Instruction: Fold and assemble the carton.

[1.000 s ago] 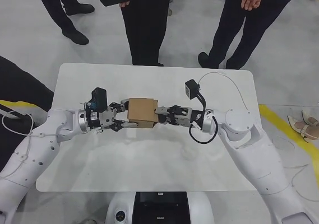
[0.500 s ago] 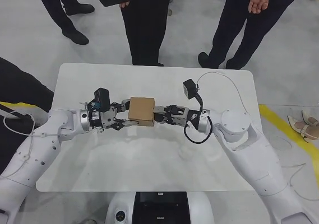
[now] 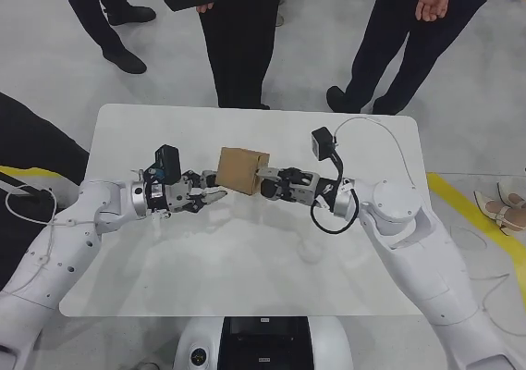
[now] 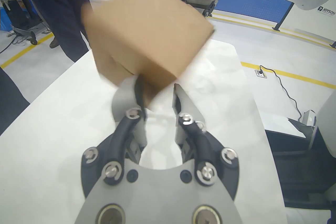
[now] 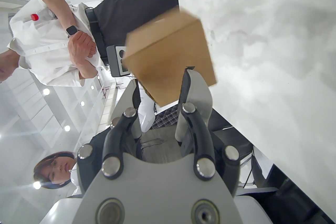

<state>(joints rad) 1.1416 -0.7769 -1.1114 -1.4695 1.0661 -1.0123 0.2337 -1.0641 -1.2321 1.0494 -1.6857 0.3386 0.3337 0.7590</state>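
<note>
Up above the middle of the counter (image 3: 244, 268), a bit toward the far edge: carton (image 3: 242, 169), off the surface and tilted, one corner pointing down. Looks pretty much boxed up already, with sides squared, every face on show closed and no flaps hanging loose. Can't see the hidden ends though, so not calling it finished yet. Gets touched on one side by the right hand (image 3: 263, 182), fingers partway open against a wall of it. Has the left hand (image 3: 215, 186) right beside the opposite lower corner, fingers spread partway with that corner poking into the gap, not really clamping anything. Probably just leaves checking or tucking a last flap, then setting it down on the counter.
</note>
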